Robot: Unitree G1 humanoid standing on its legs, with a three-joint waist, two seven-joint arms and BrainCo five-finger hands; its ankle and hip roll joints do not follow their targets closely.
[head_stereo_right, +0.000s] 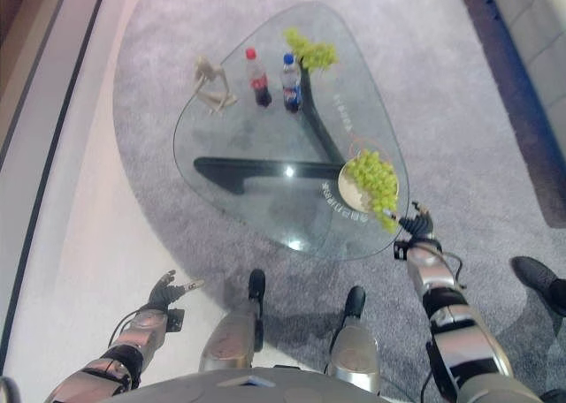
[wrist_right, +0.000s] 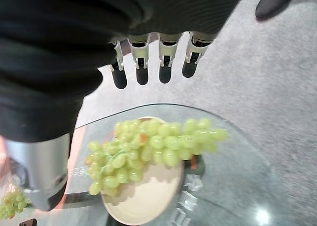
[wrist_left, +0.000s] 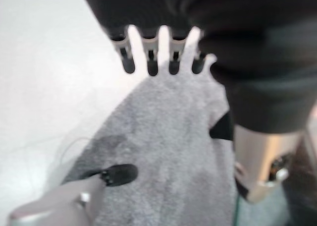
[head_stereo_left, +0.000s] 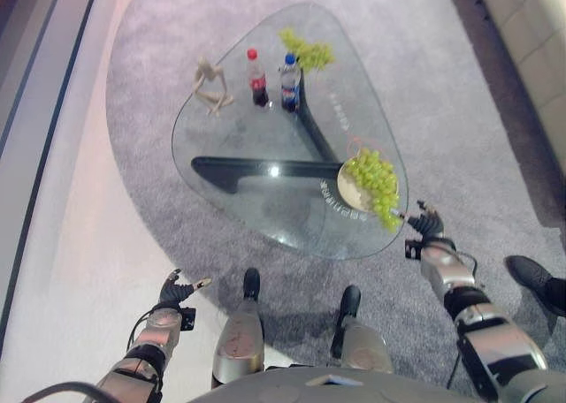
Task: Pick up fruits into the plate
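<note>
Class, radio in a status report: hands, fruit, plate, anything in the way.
Both hands open, left hand low over the floor, right hand by the table edge. One grape bunch on the plate; second bunch at far edge, beside two bottles.

A glass table (head_stereo_left: pixel 265 217) stands on grey carpet (head_stereo_left: pixel 424 76) before me, holding fruit, drinks and a figure.

On its near right edge sits a plate (head_stereo_left: pixel 350 193) under a grape bunch (head_stereo_left: pixel 375 179) that spills over the rim. At the far side, a second bunch (head_stereo_left: pixel 308 51) lies just beside two bottles, one red-capped (head_stereo_left: pixel 256 78) and one blue-capped (head_stereo_left: pixel 289 82), standing upright close together. To their left sits a small pale figurine (head_stereo_left: pixel 210 85). A dark base (head_stereo_left: pixel 265 166) shows through the glass.
</note>
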